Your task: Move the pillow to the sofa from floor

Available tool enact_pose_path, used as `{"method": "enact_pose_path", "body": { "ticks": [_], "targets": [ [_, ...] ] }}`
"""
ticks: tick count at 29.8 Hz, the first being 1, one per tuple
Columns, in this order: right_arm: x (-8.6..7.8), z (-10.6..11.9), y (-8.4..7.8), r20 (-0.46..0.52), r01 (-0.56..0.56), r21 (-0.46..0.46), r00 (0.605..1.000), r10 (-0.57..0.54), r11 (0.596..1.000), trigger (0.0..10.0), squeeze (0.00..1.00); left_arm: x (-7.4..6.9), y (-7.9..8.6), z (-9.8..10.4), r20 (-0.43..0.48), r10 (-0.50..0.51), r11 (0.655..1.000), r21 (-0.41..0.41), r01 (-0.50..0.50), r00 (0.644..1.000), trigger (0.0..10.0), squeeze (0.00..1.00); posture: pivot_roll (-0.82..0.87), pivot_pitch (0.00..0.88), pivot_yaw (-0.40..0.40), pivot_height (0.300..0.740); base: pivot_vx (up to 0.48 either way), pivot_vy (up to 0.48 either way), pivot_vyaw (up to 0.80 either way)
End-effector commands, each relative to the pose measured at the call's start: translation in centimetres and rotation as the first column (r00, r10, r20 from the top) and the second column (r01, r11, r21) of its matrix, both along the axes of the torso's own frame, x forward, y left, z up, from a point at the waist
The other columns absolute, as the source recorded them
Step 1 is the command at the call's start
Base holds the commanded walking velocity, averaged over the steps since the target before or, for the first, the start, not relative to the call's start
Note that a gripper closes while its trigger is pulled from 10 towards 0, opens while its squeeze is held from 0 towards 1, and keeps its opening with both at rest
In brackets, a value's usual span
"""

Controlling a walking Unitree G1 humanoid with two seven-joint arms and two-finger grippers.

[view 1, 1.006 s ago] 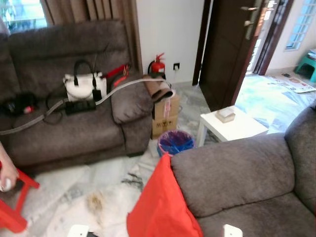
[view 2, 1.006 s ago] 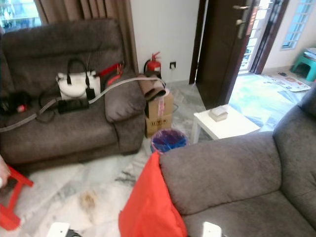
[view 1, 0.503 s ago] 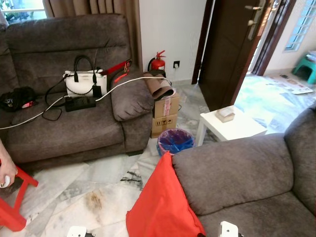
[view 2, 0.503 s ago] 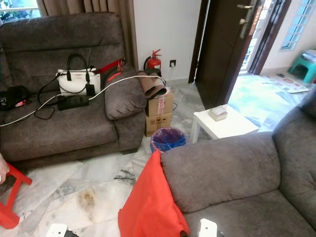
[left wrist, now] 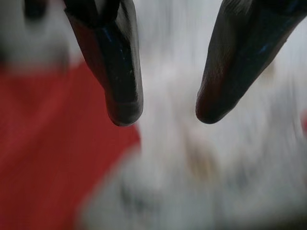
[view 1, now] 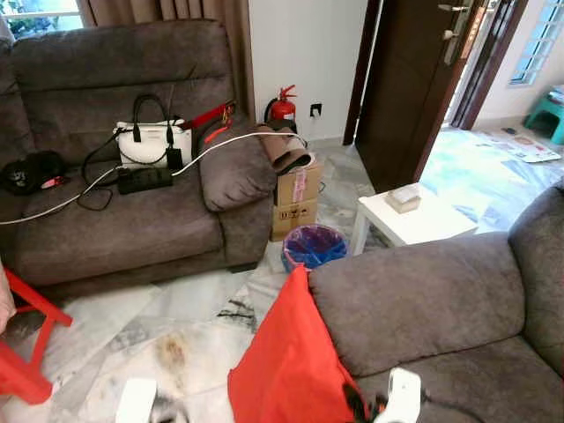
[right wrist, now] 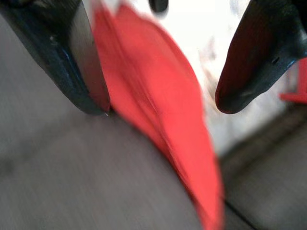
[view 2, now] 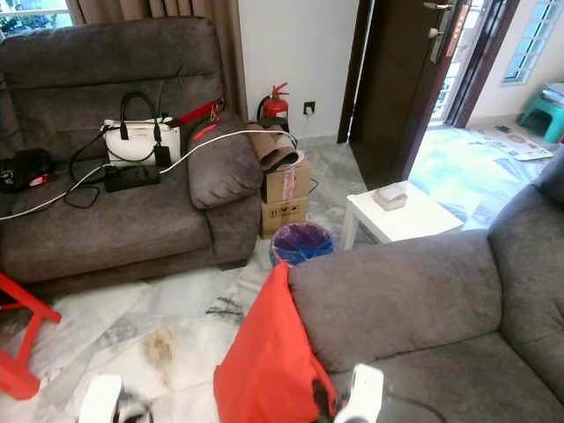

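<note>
Since 0.5 s ago: both my arms have come up at the bottom of the head views; the right tool (right wrist: pixel 160 108) has closed in on the pillow (view 1: pixel 286 366), and the left tool (left wrist: pixel 165 117) has risen over the floor (view 1: pixel 176 326).

Pillow: red, standing on edge on the floor, leaning against the outer side of the near sofa (view 1: pixel 423 300); not yet on the seat.

Right tool: fingers spread wide apart and gripping nothing; in the right wrist view the pillow's upper edge runs between the 2 fingers, with the sofa's grey fabric just beside 1 of them.

Left tool: fingers parted and empty; in the left wrist view they hang over pale floor, with red pillow fabric off to 1 side of them.

Step in hand: I judge I am lining up the grasp, right tool on the pillow's sofa side, left tool on its floor side.

Risk 1: closing the right tool here could pinch sofa fabric along with the pillow, because that finger sits so close to the armrest.

Risk 2: a pinch on the thin top edge alone could let the soft pillow sag or slip out during the lift.

Risk 3: a nudge from the left tool could tip the pillow flat onto the floor, since it only leans.

Nearby: blue bin (view 1: pixel 313 247) and white table (view 1: pixel 414 225) stand beyond the pillow, well apart from my tools.
</note>
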State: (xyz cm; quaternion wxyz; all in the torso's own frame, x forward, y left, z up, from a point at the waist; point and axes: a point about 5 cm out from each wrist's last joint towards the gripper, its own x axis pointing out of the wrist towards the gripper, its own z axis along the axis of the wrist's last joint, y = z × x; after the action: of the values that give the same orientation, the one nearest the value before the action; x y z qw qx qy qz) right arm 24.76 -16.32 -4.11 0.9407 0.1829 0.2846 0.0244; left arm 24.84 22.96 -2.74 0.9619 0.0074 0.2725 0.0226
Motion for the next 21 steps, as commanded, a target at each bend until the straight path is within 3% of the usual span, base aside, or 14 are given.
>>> {"method": "enact_pose_path", "body": {
  "ticks": [1, 2, 5, 11, 17, 21],
  "targets": [
    [0.5, 0.5, 0.1, 0.051, 0.001, 0.000, 0.999, -0.001, 1.000, 10.0, 0.00, 1.4, 0.2, 1.5, 0.100, 0.021, 1.000, -0.007, -0.021, 0.995, 10.0, 0.00, 0.11, 0.053, 0.024, 0.740, 0.000, 0.000, 0.00],
    [0.7, 0.8, 0.0, 0.078, -0.006, -0.011, 0.997, 0.007, 1.000, 10.0, 0.00, 2.2, -0.3, 2.2, 0.145, 0.011, 1.000, -0.012, -0.009, 0.989, 10.0, 0.00, 0.11, 0.048, 0.025, 0.740, 0.000, 0.000, 0.00],
    [0.8, 1.1, -0.5, 0.106, 0.003, -0.041, 0.994, 0.001, 0.999, 10.0, 0.00, 2.5, -0.8, 2.6, 0.179, -0.015, 1.000, 0.005, 0.015, 0.984, 10.0, 0.00, 0.10, 0.044, 0.027, 0.740, 0.000, 0.000, 0.00],
    [-0.1, 1.1, -2.7, 0.152, 0.097, -0.083, 0.985, -0.084, 0.992, 10.0, 0.00, 1.3, -0.2, 2.4, 0.236, 0.005, 1.000, 0.005, -0.007, 0.972, 10.0, 0.00, 0.09, 0.043, 0.020, 0.740, 0.000, 0.000, 0.00],
    [-1.0, 0.4, -2.3, 0.127, 0.092, -0.099, 0.989, -0.079, 0.991, 10.0, 0.00, 1.0, -0.3, 2.0, 0.223, 0.006, 1.000, 0.021, -0.011, 0.975, 10.0, 0.00, 0.09, 0.034, 0.018, 0.740, 0.000, 0.000, 0.00],
    [-0.8, 0.5, -1.5, 0.141, 0.093, -0.082, 0.987, -0.081, 0.992, 10.0, 0.00, 1.3, -0.9, 2.2, 0.230, -0.039, 0.999, 0.035, 0.032, 0.972, 10.0, 0.00, 0.08, 0.029, 0.021, 0.740, 0.000, 0.000, 0.00]
  ]
}}
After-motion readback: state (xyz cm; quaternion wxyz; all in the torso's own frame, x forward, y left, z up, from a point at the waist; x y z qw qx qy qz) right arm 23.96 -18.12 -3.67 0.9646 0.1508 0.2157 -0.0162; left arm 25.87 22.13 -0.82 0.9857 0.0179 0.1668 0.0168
